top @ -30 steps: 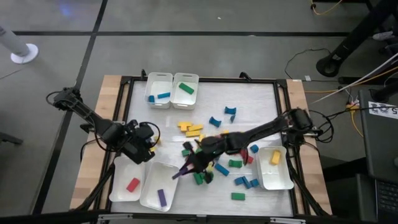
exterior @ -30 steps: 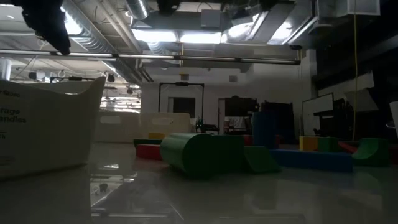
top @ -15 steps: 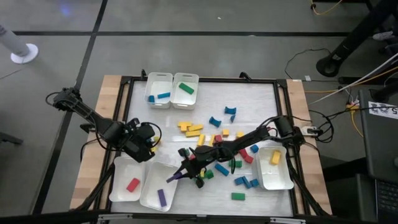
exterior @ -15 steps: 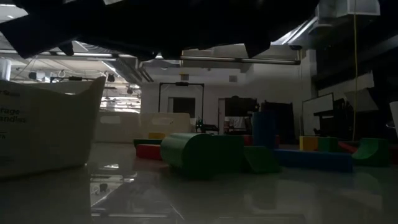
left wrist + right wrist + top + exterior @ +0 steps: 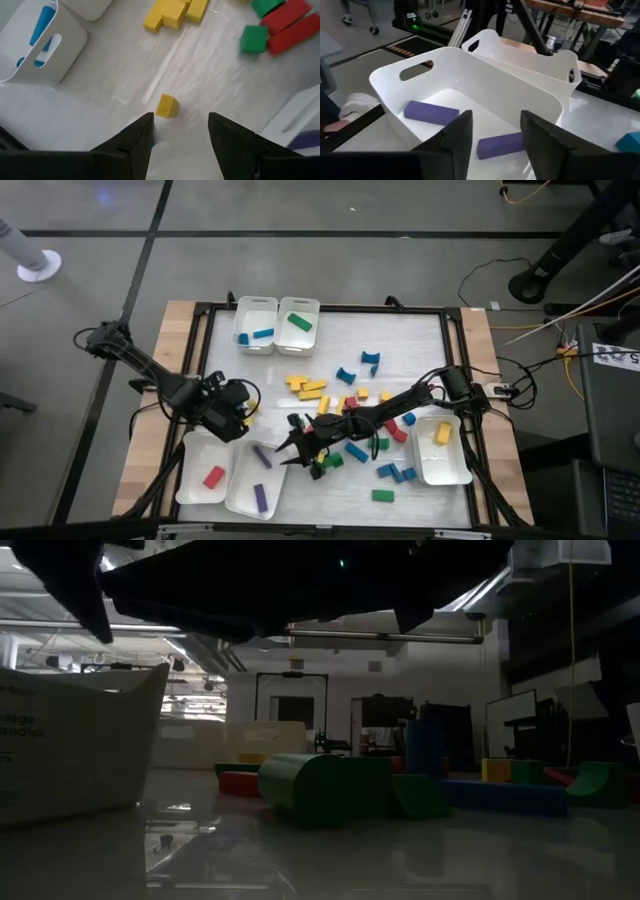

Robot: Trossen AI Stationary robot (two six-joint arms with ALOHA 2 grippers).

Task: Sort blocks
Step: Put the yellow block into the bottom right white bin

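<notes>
Right pincer (image 5: 292,450): reaches across the bench (image 5: 400,340) to the rim of the white plastic tray w/ purple blocks (image 5: 240,495); fingers apart in wrist view, nothing between them.
Purple bar blocks: two inside that tray – one purple bar (image 5: 501,144) just beyond the fingertips, one purple bar (image 5: 431,111) nearer the far wall. High view shows one (image 5: 263,456) near the tray's upper rim, other (image 5: 260,498) lower down.
Left pincer (image 5: 232,408): waits above the near-left trays, fingers parted, empty; small yellow cube (image 5: 166,106) on the bench ahead of it.
Other trays: red-block tray (image 5: 192,485) touching the purple one; blue tray (image 5: 240,315) & green tray (image 5: 312,315) at far edge; yellow tray (image 5: 455,470) at right.
Loose blocks: mixed pile (image 5: 355,430) mid-bench, lots unsorted.
Risk 1: right arm's pull-back could clip the tray rim, shoving or tipping it.
Risk 2: arm lies low over the pile; a sweep could scatter blocks.
Risk 3: both pincers are close near the trays; collision poss. if left moves.
</notes>
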